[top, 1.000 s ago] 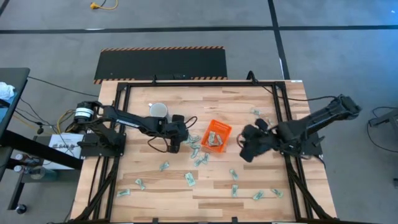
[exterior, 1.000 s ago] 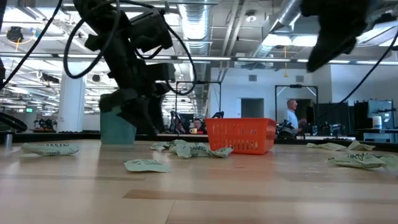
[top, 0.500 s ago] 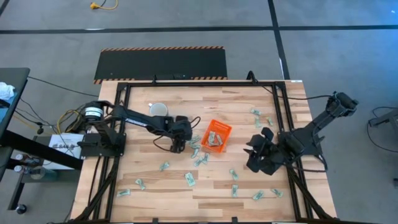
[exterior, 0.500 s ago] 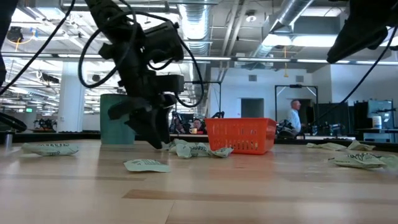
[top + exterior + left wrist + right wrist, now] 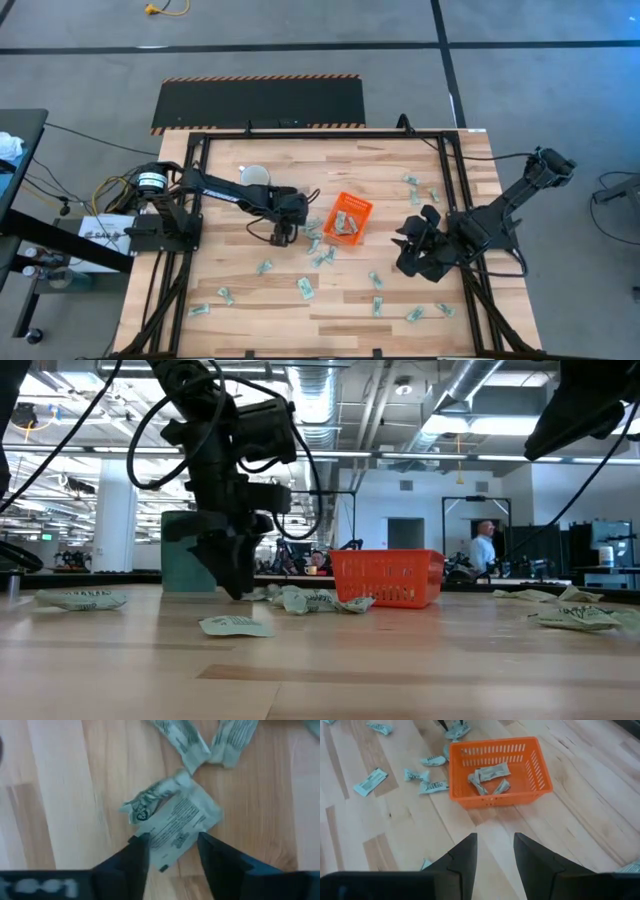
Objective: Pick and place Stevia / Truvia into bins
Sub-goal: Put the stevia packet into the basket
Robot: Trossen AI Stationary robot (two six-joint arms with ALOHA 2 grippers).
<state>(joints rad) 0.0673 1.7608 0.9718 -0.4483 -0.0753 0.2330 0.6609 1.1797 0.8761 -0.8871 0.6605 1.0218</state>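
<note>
The orange bin [image 5: 347, 217] stands mid-table with a few pale green Stevia sachets [image 5: 487, 775] inside. More sachets lie scattered on the wood, with a cluster [image 5: 318, 245] just to the bin's left. My left gripper [image 5: 285, 235] points down at the table left of that cluster. Its fingers stand open on either side of one flat sachet [image 5: 175, 827], which lies on the wood beside a crumpled one [image 5: 150, 802]. My right gripper [image 5: 410, 250] hovers open to the right of the bin, nothing between its fingers [image 5: 495, 850]. My left gripper comes at the flat sachet from above, and its fingertips [image 5: 137, 852] bracket the sachet's end [image 5: 172, 847]. The sachet lies flat on the table. I cannot tell whether the fingers touch it.
A pale mug [image 5: 255, 178] stands at the far left, behind my left arm. Loose sachets lie along the near side [image 5: 305, 288] and at the far right [image 5: 412, 182]. The black frame rails [image 5: 455, 200] run along the table's sides.
My left gripper has sunk to the table beside the sachet cluster and tipped more steeply downward. My right arm has swung its gripper away from the bin toward the table's near right, turning as it went, and then kept still.
</note>
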